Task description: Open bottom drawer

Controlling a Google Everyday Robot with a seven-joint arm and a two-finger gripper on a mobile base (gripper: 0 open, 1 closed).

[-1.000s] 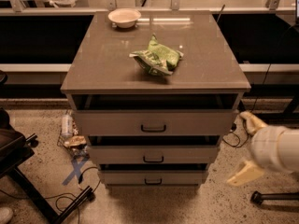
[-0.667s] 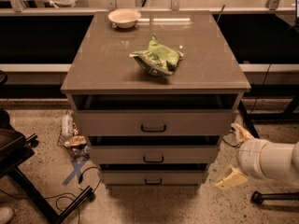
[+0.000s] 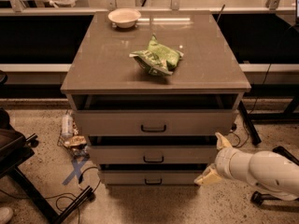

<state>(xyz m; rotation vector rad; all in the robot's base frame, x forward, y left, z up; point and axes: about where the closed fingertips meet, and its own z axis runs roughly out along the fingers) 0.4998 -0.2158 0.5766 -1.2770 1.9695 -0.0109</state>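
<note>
**End effector at the cabinet's lower right corner**

The end effector [image 3: 214, 160] sits at the right edge of the drawer stack, level with the middle drawer [image 3: 153, 154] and the bottom drawer [image 3: 152, 177]. Its two beige fingers [image 3: 223, 141] are spread wide apart, one pointing up and the other down towards the bottom drawer's right end, with nothing between them. The white arm [image 3: 261, 169] enters from the right.

The bottom drawer is the lowest of three in the grey cabinet, just above the floor, its small black handle [image 3: 153, 182] centred on the front. On the tabletop [image 3: 103, 64] lie a crumpled green snack bag [image 3: 156, 57] and, farther back, a white bowl [image 3: 124, 17].
</note>
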